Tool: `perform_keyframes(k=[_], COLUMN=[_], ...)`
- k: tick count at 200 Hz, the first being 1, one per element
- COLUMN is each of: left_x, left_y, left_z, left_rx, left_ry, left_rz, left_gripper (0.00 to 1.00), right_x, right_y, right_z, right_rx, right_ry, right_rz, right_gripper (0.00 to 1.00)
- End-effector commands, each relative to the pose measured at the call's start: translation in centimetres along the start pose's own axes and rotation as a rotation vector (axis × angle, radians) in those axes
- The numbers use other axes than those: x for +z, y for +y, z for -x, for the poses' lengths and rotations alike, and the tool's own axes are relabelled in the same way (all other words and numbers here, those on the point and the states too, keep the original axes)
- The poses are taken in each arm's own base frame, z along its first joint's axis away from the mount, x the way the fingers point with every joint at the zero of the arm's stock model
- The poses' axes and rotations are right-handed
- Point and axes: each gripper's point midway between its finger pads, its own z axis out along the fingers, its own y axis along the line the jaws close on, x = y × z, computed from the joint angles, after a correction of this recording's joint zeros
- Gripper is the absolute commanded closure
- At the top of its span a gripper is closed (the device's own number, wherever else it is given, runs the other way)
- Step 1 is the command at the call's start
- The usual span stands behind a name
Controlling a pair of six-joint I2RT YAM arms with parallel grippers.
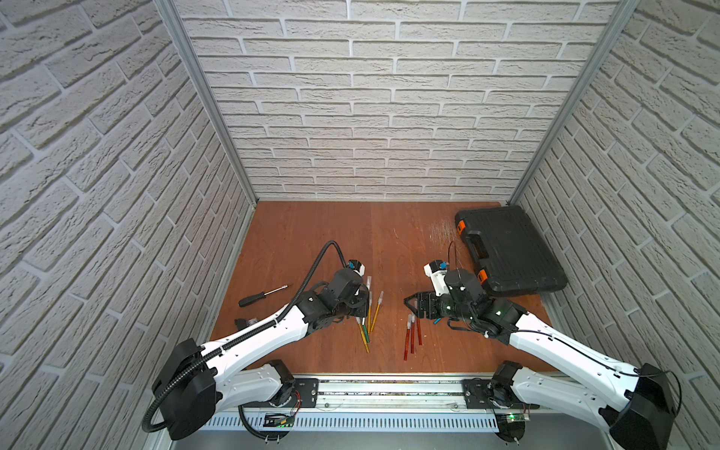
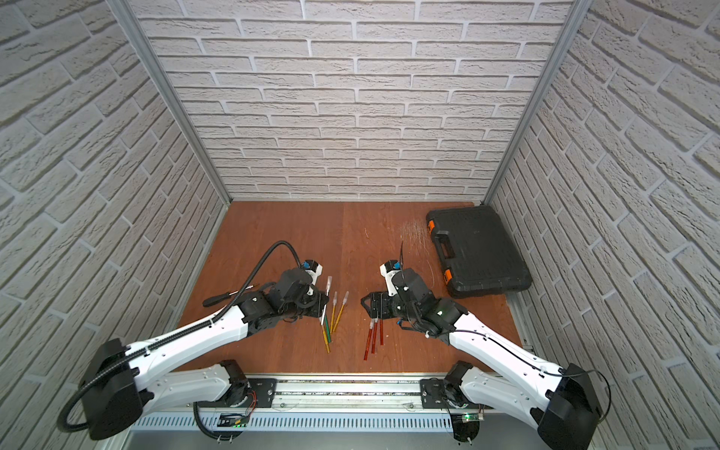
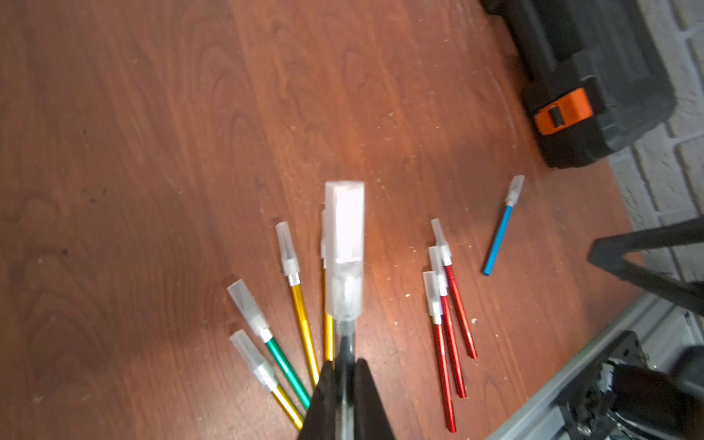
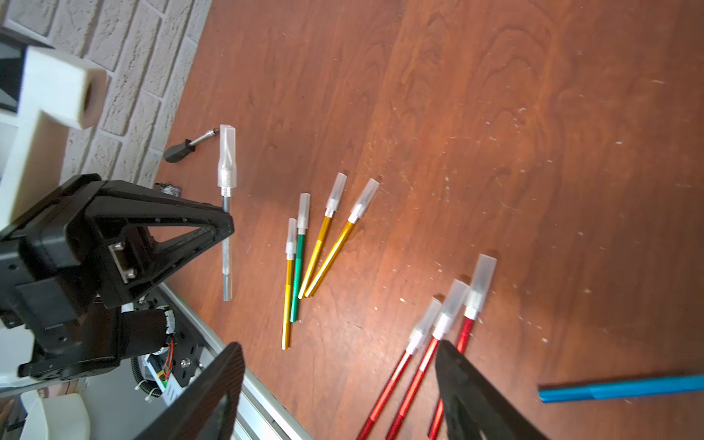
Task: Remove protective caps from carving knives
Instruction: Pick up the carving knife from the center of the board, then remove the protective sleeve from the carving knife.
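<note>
Gripping a silver carving knife (image 4: 227, 263) in the left pincer (image 4: 228, 224) (protective cap (image 4: 227, 156) on its blade end); hovering with the right pincer (image 4: 339, 358) released above three capped red knives (image 4: 413, 375).

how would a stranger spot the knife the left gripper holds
Over the wooden table, find the left gripper beside the gold and green knives. It is shut on the silver carving knife: the only silver handle, the only one not lying flat.

Robot lab booth
Brick-print panels (image 1: 389, 117) framed by aluminium posts (image 1: 206, 97) (a staged cell) box in a wood-grain bench (image 1: 311, 226).
</note>
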Motion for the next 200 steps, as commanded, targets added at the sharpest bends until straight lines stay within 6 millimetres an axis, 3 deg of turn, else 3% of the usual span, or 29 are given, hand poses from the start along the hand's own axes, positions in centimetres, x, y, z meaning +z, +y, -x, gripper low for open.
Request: perform_keyframes(k=[1, 39, 107, 200], left_x=[-0.3, 0.1, 1.5, 0.6], left_y=[-1.4, -1.9, -5.1, -7.4], left_z=[0.9, 1.0, 1.0, 1.8], left_rx=[0.073, 0.102, 0.152, 0.104], left_ry=[-0.045, -0.077, -0.105, -0.173], left_rz=[-0.072, -0.083, -0.086, -0.229], left_gripper=[0.90, 0.89, 0.89, 0.89], right_x=[-0.3, -0.3, -0.5, 1.4], right_y=[2.6, 2.9, 4.9, 6.5], right_z=[2.7, 2.7, 3.4, 4.6], right_rx=[0.035, 0.061, 0.072, 0.083], right_ry=[-0.107, -0.114, -0.092, -0.065], right_rz=[0.077, 0.091, 0.159, 0.221], right_gripper=[0.27, 0.36, 0.52, 0.58])
